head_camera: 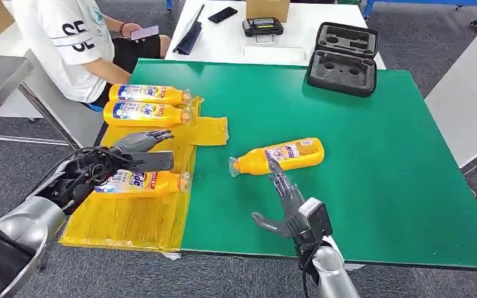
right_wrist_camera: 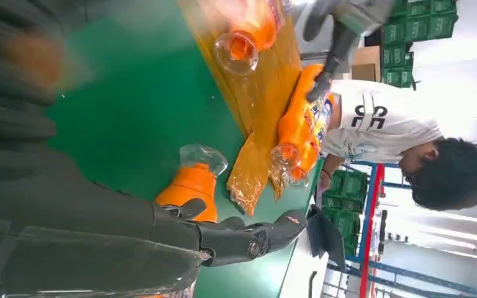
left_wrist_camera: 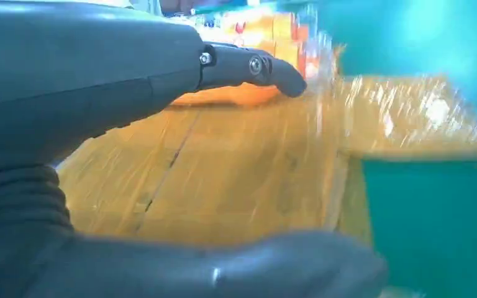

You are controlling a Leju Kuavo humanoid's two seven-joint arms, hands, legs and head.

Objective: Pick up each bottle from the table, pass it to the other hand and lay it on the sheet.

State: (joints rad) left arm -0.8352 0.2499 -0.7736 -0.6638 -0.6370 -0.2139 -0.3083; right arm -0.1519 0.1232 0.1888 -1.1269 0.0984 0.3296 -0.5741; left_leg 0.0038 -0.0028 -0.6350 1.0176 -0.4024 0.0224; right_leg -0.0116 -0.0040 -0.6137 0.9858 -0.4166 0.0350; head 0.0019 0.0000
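Note:
One orange bottle [head_camera: 279, 156] with a clear cap lies on its side on the green table [head_camera: 360, 155]; in the right wrist view the bottle [right_wrist_camera: 191, 186] sits just past my fingers [right_wrist_camera: 248, 239]. My right hand [head_camera: 289, 208] is open just before it, fingers stretched toward it, touching nothing. Three more orange bottles lie on the yellow sheet [head_camera: 130, 217]: two at the far end [head_camera: 146, 94] [head_camera: 143, 113] and one nearer [head_camera: 140, 182]. My left hand [head_camera: 143, 146] hovers open above the nearer one, holding nothing. The left wrist view shows the sheet [left_wrist_camera: 223, 174] under my fingers [left_wrist_camera: 248, 67].
A person in a white shirt [head_camera: 68, 43] sits at the far left corner, holding a phone. An open black foam case [head_camera: 343, 59] rests on the far edge of the table. Behind it a white table [head_camera: 236, 37] carries small devices and a box.

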